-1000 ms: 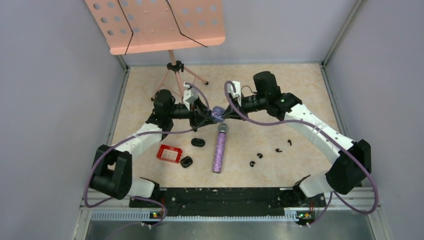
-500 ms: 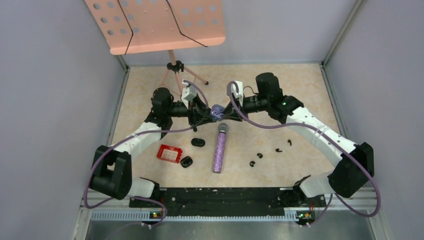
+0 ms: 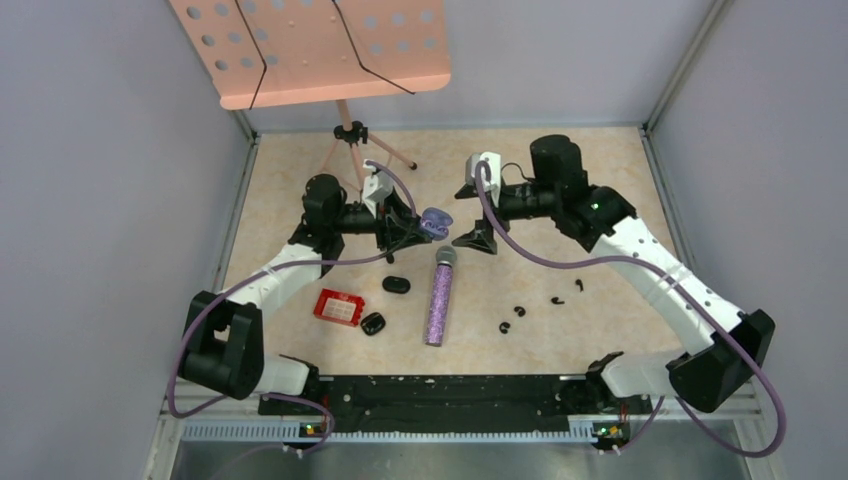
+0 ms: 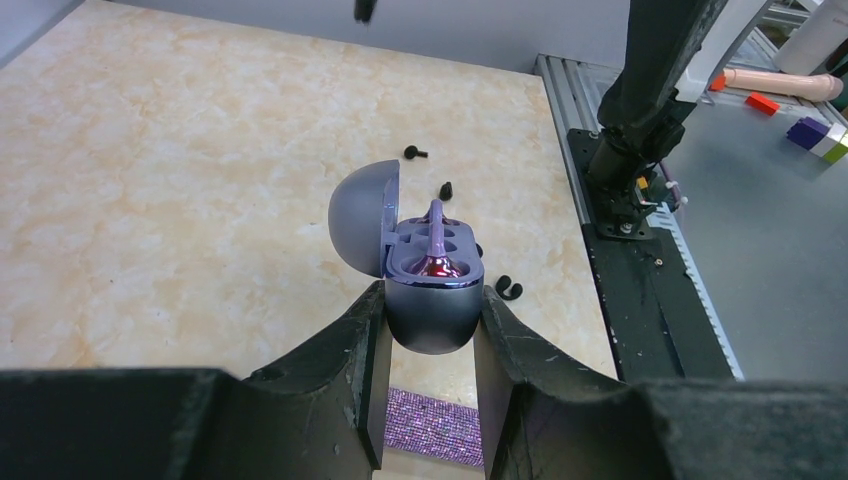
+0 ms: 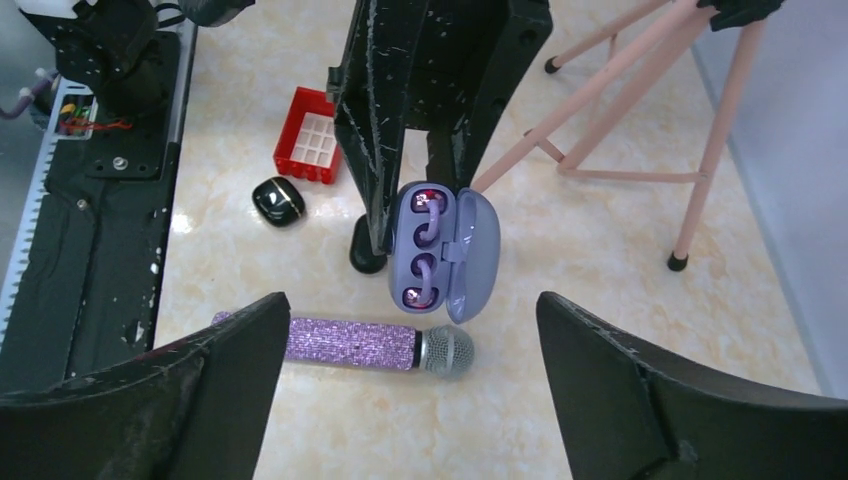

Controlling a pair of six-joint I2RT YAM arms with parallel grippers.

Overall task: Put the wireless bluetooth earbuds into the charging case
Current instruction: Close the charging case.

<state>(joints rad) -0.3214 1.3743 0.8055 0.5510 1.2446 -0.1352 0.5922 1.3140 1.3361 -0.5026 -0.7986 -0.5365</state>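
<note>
A beige marbled tabletop (image 3: 290,170) is lying between grey walls. Nearest me, four black earbuds (image 3: 519,311) are lying loose, right of a glittery microphone (image 3: 437,298). Beyond it, my left gripper (image 4: 430,320) is clamping the purple charging case (image 5: 440,250) clear of the surface, lid hanging open, purple earbuds (image 5: 428,215) sitting in its wells. My right gripper (image 5: 412,305) is standing spread wide near the case, touching nothing. A pink music stand (image 3: 345,130) is standing farthest back.

odds and ends on the beige table (image 3: 600,200)
a pink music stand (image 3: 310,50) rises at the far edge; a glittery purple microphone (image 3: 438,300) lies mid-table, with a small red gridded tray (image 3: 338,307) to its left.
</note>
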